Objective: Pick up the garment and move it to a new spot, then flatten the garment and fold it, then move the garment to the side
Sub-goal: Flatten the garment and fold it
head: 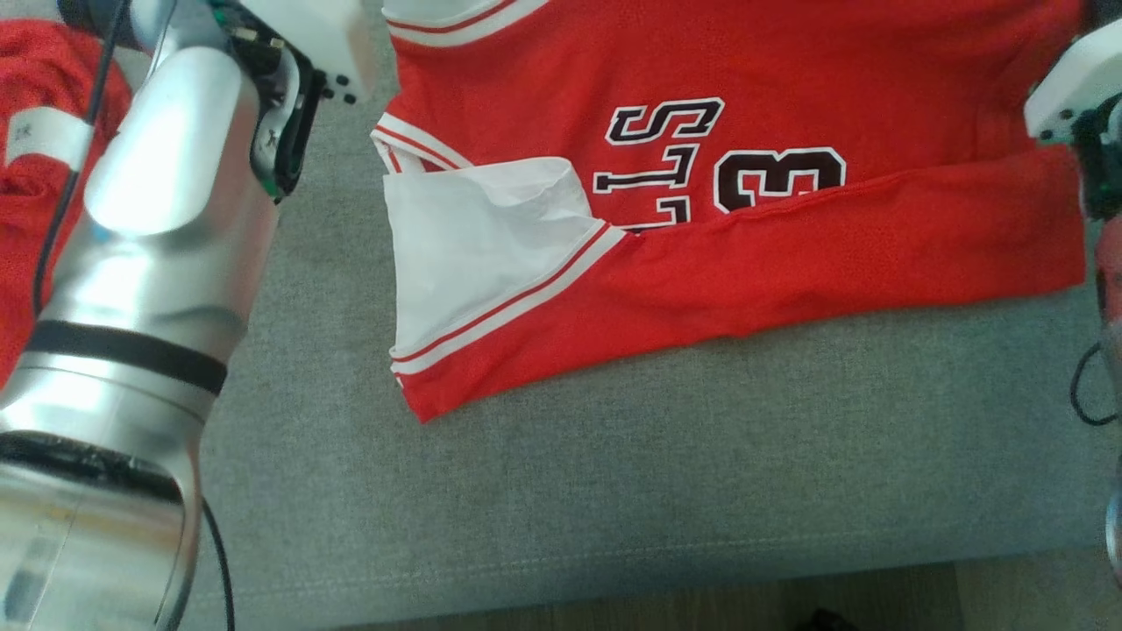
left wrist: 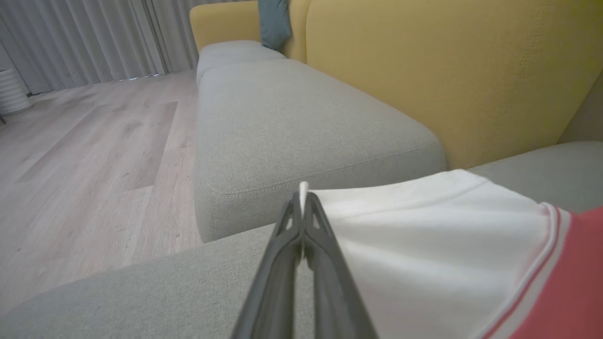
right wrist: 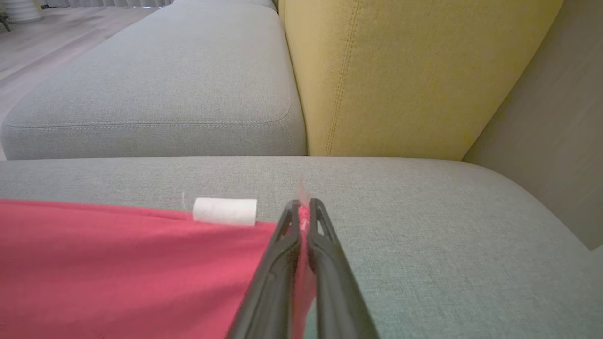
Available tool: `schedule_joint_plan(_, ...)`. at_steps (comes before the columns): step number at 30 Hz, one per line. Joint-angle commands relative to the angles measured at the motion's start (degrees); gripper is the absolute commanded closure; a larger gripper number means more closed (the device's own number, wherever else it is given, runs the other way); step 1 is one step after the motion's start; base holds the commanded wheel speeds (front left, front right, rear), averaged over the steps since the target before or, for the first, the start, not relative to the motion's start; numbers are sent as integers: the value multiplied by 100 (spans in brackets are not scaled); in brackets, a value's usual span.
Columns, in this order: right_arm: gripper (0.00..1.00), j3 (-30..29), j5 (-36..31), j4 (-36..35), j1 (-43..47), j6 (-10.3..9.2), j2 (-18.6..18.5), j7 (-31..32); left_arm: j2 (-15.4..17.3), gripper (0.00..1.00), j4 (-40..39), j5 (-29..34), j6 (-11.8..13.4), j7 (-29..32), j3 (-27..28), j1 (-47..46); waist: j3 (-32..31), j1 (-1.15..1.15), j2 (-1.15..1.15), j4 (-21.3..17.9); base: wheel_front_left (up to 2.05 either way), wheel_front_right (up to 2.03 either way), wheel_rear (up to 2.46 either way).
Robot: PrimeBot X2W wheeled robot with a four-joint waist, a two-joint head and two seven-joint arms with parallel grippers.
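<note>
**Both grippers clamped on the jersey's ends**

In the head view, a wide bare strip of the grey seat cushion (head: 614,456) runs along its front edge. Beyond that strip lies the garment (head: 789,254), a red jersey stretched across the cushion from left of centre towards the right edge. Its near side is a red band folded up over the lower part of the dark lettering and number. At its left end the white inner side faces up, bordered by red-and-white striped trim.

The silver left arm (head: 149,263) rises along the cushion's left edge. Behind it is another red cloth (head: 35,105).

In the left wrist view, the left gripper (left wrist: 303,197) is pinched tight on the white edge of the garment, and a sliver of cloth pokes out past the tips. In the right wrist view, the right gripper (right wrist: 305,207) is clamped on the red edge in the same way, with a small white label (right wrist: 225,211) just beside it on the hem.

Past the fingers come more grey seat cushions, then the yellow backrest (left wrist: 424,70) with a teal cushion (left wrist: 274,21) at its far end. The wooden floor (left wrist: 85,141) and grey curtains (left wrist: 94,37) lie furthest off.
</note>
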Motion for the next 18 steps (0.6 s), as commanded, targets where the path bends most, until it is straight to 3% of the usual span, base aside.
schedule_joint_plan(1,100,4,-37,-102,-91,-4,0,-102,222,100,-108,-14,3,-69,150,-199,-30,0,0,8,0,0,0)
schedule_joint_plan(9,100,69,97,12,208,-4,13,-379,228,100,-287,78,-85,-205,-76,369,-345,0,0,28,0,0,0)
schedule_joint_plan(18,100,340,543,-165,836,-4,-126,-195,518,100,-1127,132,-69,-103,-319,1256,-856,0,0,86,0,0,0)
